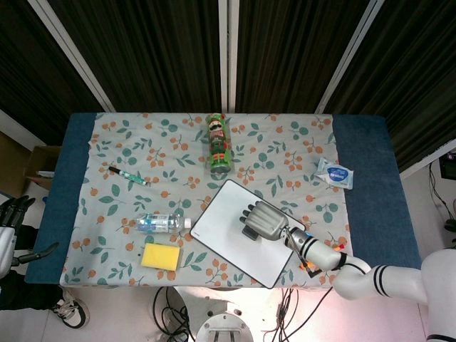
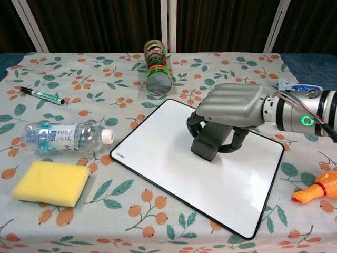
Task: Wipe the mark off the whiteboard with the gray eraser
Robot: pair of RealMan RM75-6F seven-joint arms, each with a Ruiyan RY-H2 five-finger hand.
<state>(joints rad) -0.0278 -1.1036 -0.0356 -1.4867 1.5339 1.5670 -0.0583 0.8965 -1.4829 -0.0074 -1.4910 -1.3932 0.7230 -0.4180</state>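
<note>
The whiteboard (image 2: pixel 174 174) (image 1: pixel 221 231) lies tilted on the floral tablecloth near the front edge; its surface looks white, with no mark that I can make out. My right hand (image 2: pixel 234 108) (image 1: pixel 265 221) grips the gray eraser (image 2: pixel 207 143) (image 1: pixel 249 232) from above and presses it on the board's right half. The fingers curl over the eraser's sides. My left hand (image 1: pixel 11 214) shows only at the far left edge of the head view, off the table, fingers apart, holding nothing.
A Pringles can (image 2: pixel 156 67) lies behind the board. A water bottle (image 2: pixel 60 137), a yellow sponge (image 2: pixel 50 183) and a marker pen (image 2: pixel 42 96) sit to the left. A rubber chicken toy (image 2: pixel 318 188) and a wipes packet (image 1: pixel 335 173) are on the right.
</note>
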